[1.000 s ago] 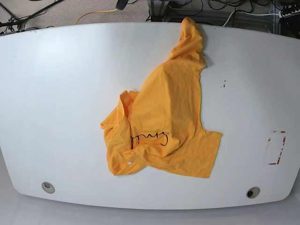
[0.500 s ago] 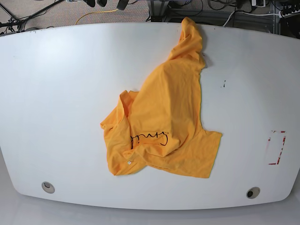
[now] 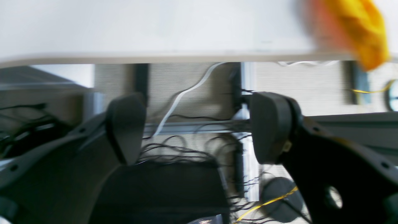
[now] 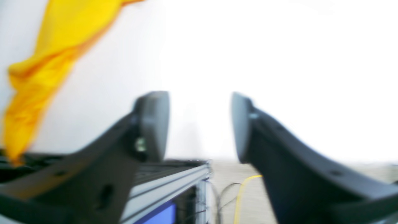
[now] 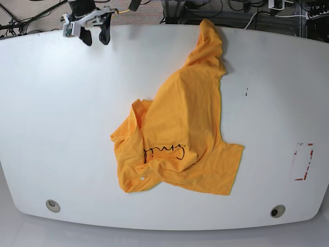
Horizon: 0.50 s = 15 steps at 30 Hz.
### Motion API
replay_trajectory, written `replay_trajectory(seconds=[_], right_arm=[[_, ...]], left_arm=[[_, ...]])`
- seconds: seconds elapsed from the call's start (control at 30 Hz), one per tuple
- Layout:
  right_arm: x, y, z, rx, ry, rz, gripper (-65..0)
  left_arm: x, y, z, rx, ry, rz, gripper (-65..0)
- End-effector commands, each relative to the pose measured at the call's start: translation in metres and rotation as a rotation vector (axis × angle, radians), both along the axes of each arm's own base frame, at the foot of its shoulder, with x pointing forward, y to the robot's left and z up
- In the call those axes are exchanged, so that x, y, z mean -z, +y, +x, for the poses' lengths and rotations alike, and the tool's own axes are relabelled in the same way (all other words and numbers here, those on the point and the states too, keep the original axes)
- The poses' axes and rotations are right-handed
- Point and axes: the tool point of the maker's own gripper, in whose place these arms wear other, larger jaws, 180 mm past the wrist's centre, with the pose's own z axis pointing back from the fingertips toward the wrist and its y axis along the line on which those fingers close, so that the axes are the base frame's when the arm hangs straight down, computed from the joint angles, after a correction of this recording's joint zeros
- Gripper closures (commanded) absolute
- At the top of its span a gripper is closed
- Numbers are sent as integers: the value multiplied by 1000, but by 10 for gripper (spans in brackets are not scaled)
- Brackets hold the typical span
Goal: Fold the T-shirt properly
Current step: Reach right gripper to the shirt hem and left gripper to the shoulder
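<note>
The orange-yellow T-shirt [image 5: 180, 128] lies crumpled in the middle of the white table [image 5: 61, 113]. Black script shows on it, and one end trails over the far edge. My right gripper [image 5: 95, 37] hovers over the far left edge of the table, well away from the cloth. In the right wrist view the right gripper [image 4: 197, 127] is open and empty, with the T-shirt [image 4: 40, 71] off to its left. In the left wrist view the left gripper [image 3: 199, 130] is open and empty beyond the table's far edge. There the T-shirt [image 3: 357, 28] hangs at the upper right.
A red rectangle outline [image 5: 302, 162] is marked near the table's right edge, and a small dark mark [image 5: 245, 92] lies right of the shirt. Two round holes [image 5: 52, 205] [image 5: 277, 211] sit near the front edge. Cables and a metal frame [image 3: 192, 126] lie behind the table.
My right gripper has come into the base view at the table's far left edge. The T-shirt has not moved.
</note>
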Motion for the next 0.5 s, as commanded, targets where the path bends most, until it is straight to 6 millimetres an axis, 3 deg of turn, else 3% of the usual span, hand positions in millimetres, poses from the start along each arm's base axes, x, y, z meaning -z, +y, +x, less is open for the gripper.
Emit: replay_trajectory(seconds=[0.0,0.17,0.47], right_arm=[[-13,4,22,-28,-59,5,-350],[-12,6,51,-57,-62,-7,-354],[-31,22,118,-186,-96,-43,-354]], left_arm=[[-6,-5,10,9,-41,-11,-472],[-5,-13,13,13,-48,-34,-472],[-11,-38,32,40,-103,-98,-475]])
